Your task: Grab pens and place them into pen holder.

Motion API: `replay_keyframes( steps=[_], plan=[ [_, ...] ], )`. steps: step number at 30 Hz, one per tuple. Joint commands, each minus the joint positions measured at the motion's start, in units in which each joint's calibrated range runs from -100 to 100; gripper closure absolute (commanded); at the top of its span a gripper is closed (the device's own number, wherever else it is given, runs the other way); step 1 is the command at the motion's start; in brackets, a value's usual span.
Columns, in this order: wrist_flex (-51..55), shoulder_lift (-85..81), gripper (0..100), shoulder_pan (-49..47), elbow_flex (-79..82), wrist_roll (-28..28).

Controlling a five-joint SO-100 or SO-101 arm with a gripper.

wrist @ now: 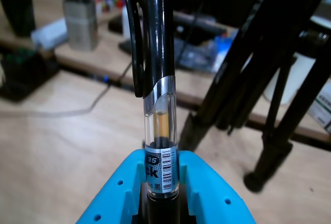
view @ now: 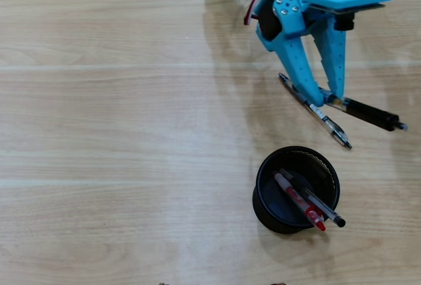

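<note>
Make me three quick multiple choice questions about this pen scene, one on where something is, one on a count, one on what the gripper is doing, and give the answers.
1. Where does the pen holder stand in the overhead view?
A. lower right of centre
B. top left corner
C. far left edge

2. How many pens are in the holder?
A. none
B. two
C. four

3. What is the gripper doing?
A. open over bare table
B. shut on the clear-barrelled pen
C. holding the holder

Answers: 1 A, the black cup stands below the arm, right of centre. 2 B, a red pen and a black pen lean inside. 3 B, the wrist view shows the barrel clamped between blue fingers.
</note>
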Motion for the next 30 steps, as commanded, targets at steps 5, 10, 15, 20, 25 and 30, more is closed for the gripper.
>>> replay_keyframes(
  steps=[5,10,15,20,25,30],
  plan=[
    [-21.7,22.9,98,2.4,-14.9,-10.9],
    [-22.3,26.7,98,2.7,-14.4,-11.0],
    [-22.2,28.6,98,3.0,-14.0,-11.0],
    [-22.6,29.2,98,3.0,-9.2,-11.2],
    [-28.4,29.5,92,3.7,-4.3,-11.1],
    [-49.7,29.6,82,4.5,4.7,-11.2]
  ],
)
